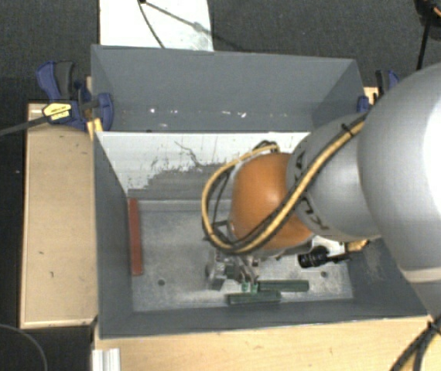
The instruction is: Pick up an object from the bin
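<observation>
My gripper [227, 273] is low over the bin floor near the front wall, just below the orange cover. Right beside it, to its right, lie two dark green flat bars: one [284, 287] points right along the floor, the other [253, 300] lies against the front wall. The gripper's lower end stands at the left ends of these bars. I cannot tell whether it touches them.
A long red-brown stick [135, 236] lies along the bin's left wall, well apart from the gripper. A small black and white piece [319, 257] shows under the arm at the right. The arm covers the bin's right half.
</observation>
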`<state>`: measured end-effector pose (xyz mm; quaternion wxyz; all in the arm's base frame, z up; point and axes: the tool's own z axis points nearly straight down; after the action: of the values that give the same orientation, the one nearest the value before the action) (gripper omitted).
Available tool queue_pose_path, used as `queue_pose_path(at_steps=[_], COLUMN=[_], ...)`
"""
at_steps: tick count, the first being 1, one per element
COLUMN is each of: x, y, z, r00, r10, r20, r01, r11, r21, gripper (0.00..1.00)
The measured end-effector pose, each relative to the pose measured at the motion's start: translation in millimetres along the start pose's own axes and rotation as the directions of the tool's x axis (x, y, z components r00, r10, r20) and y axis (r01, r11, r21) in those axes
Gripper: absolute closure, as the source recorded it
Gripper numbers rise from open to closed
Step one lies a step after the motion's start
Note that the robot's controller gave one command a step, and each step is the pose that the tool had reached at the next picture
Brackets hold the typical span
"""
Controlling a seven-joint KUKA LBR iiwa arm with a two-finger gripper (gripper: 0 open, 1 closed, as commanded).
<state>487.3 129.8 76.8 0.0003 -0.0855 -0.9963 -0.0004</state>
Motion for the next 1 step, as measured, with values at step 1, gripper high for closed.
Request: queue_pose_path(at_steps=[1], x=[-13.0], y=[-4.1], z=[-45.8], r00=[1.0], r10=[0.027], r20=[0.006], r01=[-0.027], r11=[1.0], r21=[-0.002], gripper=[0.0])
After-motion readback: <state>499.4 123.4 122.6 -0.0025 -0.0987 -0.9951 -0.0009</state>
